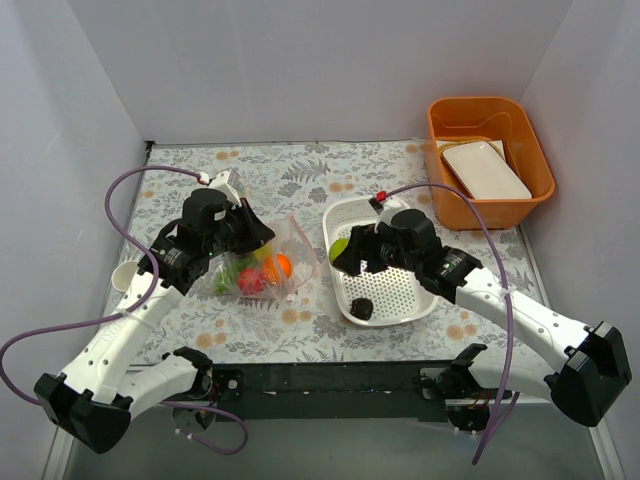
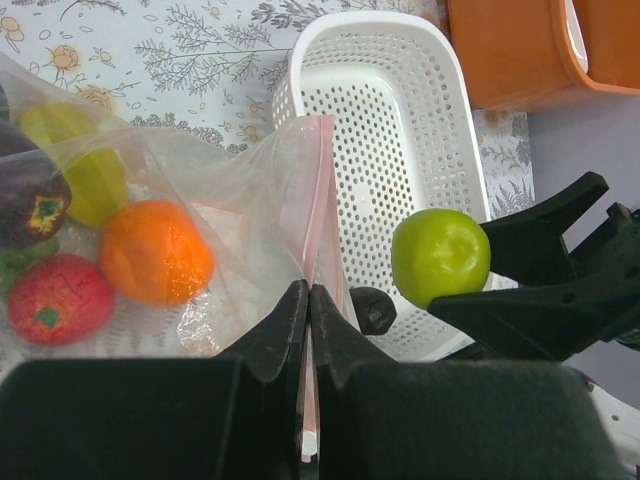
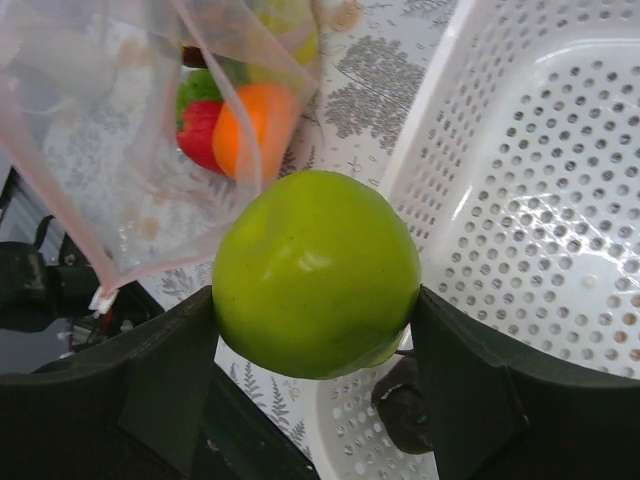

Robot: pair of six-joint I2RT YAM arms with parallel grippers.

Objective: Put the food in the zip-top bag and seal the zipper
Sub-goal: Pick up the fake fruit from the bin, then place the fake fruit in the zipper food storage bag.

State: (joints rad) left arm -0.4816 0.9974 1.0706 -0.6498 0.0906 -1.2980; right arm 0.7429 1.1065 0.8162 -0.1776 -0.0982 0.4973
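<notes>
The clear zip-top bag (image 1: 262,262) lies left of the white basket (image 1: 420,290) and holds an orange (image 2: 156,252), a red apple (image 2: 58,298), a dark eggplant (image 2: 28,198) and a yellow-green piece (image 2: 90,170). My left gripper (image 2: 308,300) is shut on the bag's pink zipper strip (image 2: 318,190) at its mouth edge. My right gripper (image 3: 315,330) is shut on a green apple (image 3: 315,272), held above the basket's left rim, near the bag's mouth. The green apple also shows in the top view (image 1: 340,250). A dark fruit (image 1: 362,309) lies in the basket.
An orange bin (image 1: 490,160) with a white tray (image 1: 487,170) in it stands at the back right. White walls close the left, back and right sides. The table has a floral cloth (image 1: 300,170).
</notes>
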